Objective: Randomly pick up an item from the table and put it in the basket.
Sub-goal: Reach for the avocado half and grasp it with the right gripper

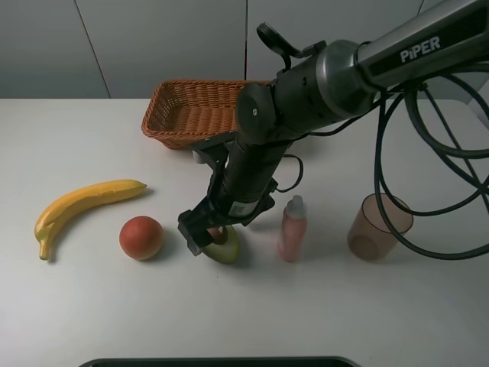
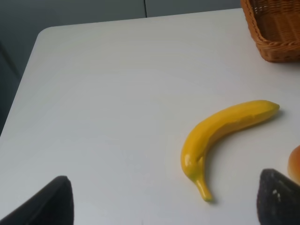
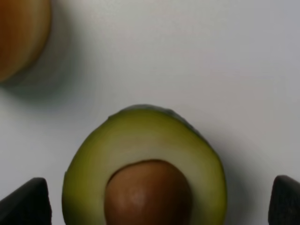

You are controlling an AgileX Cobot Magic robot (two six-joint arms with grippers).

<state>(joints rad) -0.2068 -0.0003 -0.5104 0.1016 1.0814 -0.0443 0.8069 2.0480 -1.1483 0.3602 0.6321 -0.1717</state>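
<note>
The halved avocado (image 1: pixel 224 247) lies cut side up on the white table (image 1: pixel 92 306), with its brown pit showing. It fills the right wrist view (image 3: pixel 145 154). My right gripper (image 1: pixel 208 235) reaches across the middle and hangs low over the avocado. It is open (image 3: pixel 154 206), with one fingertip on each side of the fruit and neither touching it. The wicker basket (image 1: pixel 172 122) stands at the back, behind the right arm. My left gripper (image 2: pixel 161 206) is open and empty above the table's left part; it does not show in the exterior high view.
A yellow banana (image 1: pixel 84 202) (image 2: pixel 225 133) lies at the left. A round red-orange fruit (image 1: pixel 141 237) sits just left of the avocado. A pink bottle (image 1: pixel 292 229) and a brown translucent cup (image 1: pixel 378 225) stand to its right. Black cables hang at the right.
</note>
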